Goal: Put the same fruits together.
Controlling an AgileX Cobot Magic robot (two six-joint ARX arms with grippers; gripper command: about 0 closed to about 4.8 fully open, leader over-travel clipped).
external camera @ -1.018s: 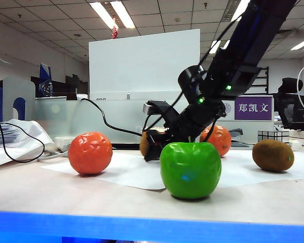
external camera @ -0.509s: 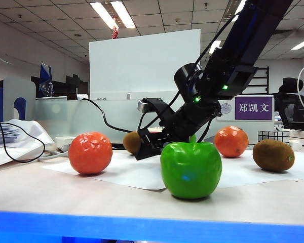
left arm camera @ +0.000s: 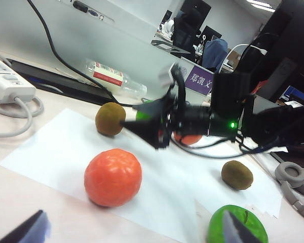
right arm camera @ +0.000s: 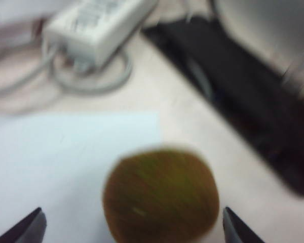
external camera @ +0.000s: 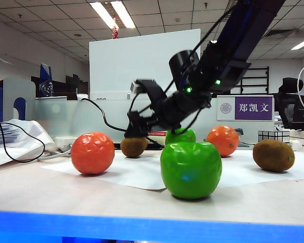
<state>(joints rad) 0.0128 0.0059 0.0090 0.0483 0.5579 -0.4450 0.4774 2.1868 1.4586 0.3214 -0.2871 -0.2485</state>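
Note:
On the white paper lie a green apple in front, a second apple behind it, an orange at the left and another orange at the back right. One kiwi rests under my right gripper, which hangs just above it, open. In the right wrist view this kiwi sits between the spread fingers of the right gripper, untouched. The other kiwi lies far right. My left gripper is open over the near table, by an orange and an apple.
A power strip with a coiled cable and a lying bottle sit behind the paper. A white board, a name sign and a puzzle cube stand at the back. Headphones lie at the far side.
My right gripper carried the kiwi leftward, opened and rose off it. The kiwi now rests on the paper. The back apple has come into view.

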